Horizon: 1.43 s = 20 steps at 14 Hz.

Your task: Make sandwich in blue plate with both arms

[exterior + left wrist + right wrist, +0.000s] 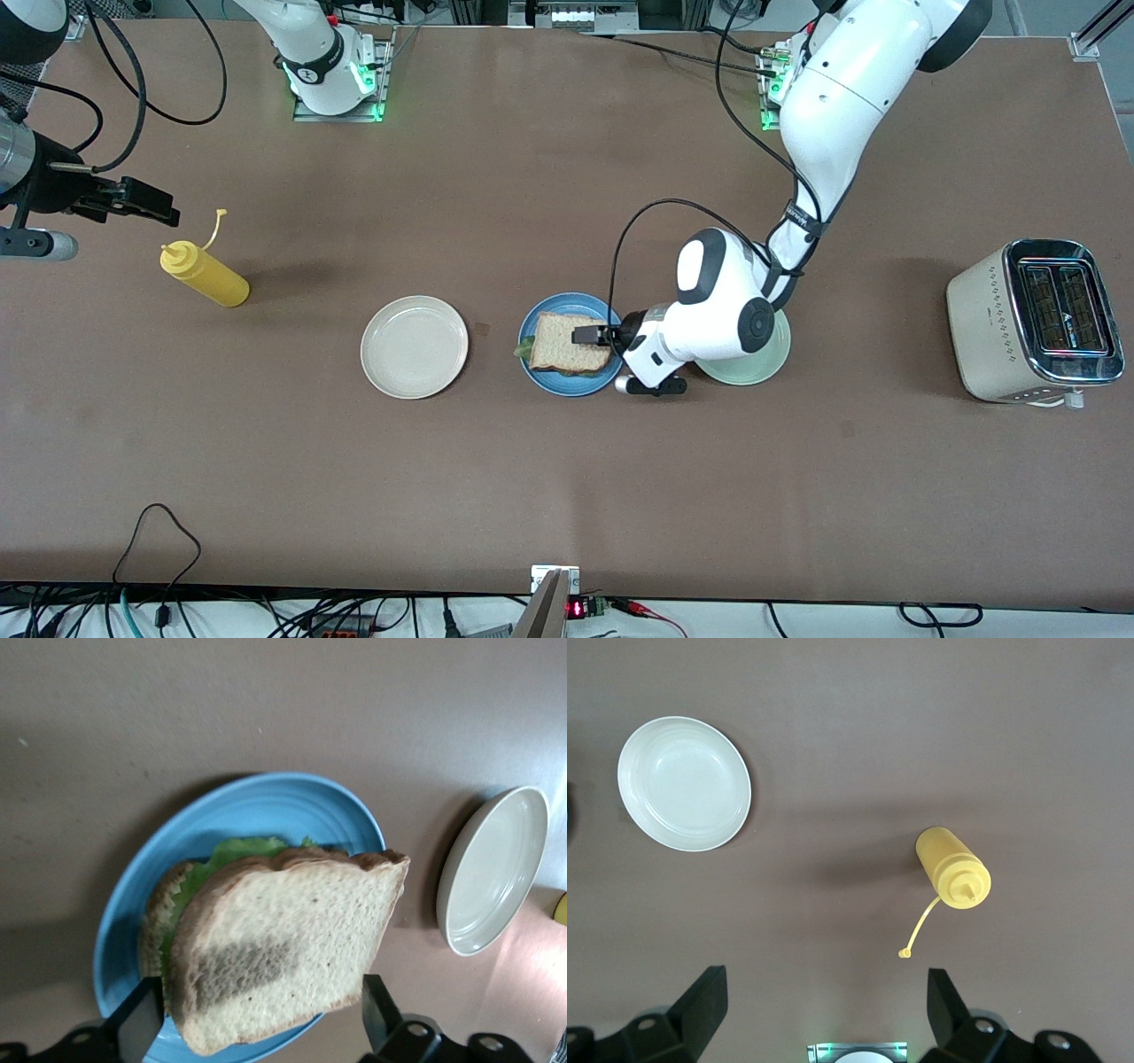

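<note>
Cream plate lies beside the blue plate bearing the sandwich, with the mint plate under the left arm. Left gripper straddles the top slice, fingers spread wide and gripping nothing. Right gripper, wide open and empty, waits above the mustard bottle at the counter end.

We find almost nothing we can read. The toaster, at the left arm's end of the counter, carries a small pale emblem between its slots, too small for us to make out. A little display at the counter's near edge glows with red digits that we cannot tell apart. The black band around the right arm near its base bears a white mark we cannot decipher. The squeeze bottle shows no label to us.
</note>
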Available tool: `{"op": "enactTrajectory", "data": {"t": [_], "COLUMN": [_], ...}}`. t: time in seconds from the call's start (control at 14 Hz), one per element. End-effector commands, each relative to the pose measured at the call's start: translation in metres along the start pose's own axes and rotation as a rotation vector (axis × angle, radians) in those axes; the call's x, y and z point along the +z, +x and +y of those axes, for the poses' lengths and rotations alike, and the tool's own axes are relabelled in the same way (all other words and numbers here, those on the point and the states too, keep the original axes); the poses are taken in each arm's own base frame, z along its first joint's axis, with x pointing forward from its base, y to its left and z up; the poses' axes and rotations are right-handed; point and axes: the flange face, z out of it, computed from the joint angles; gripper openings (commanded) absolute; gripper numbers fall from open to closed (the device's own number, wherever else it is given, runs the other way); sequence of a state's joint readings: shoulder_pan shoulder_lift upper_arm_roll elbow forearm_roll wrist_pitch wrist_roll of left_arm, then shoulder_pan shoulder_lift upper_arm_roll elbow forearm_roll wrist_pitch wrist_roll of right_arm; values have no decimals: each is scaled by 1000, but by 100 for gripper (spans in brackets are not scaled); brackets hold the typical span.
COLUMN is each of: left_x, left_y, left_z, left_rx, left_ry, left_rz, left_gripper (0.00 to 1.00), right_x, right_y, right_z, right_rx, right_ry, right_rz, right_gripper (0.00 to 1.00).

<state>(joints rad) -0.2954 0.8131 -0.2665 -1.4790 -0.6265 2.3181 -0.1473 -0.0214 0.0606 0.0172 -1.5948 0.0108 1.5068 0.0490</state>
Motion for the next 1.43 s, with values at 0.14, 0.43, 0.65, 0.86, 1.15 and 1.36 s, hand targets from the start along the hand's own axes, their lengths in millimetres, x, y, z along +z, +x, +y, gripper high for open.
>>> {"op": "enactTrajectory", "data": {"t": [0.14,0.43,0.65,0.86,1.15,1.36], "left_x": [-26,-55,-90,-138,-228,-303], "left_y": [1,1,5,5,1,2], "left_z": [11,21,15,5,-13,-36], "left_rx": [37,194,269,350,318,241], "left_ry": [-7,152,270,481,614,615], "left_rz": [26,85,108,115,127,169], "left_gripper": [100,100,100,100,100,100], "right_x": [-2,-1,-1,-1,0,-1], "right_y": [-5,-5,-5,-5,-6,-5], "right_z": [0,0,1,0,0,0], "right_rx": [-2,-3,0,-2,-2,-2], "right_ry": [-8,-9,-9,-11,-11,-12], "right_rz": [6,5,5,2,0,7], "right_gripper": [100,100,100,100,100,100]}}
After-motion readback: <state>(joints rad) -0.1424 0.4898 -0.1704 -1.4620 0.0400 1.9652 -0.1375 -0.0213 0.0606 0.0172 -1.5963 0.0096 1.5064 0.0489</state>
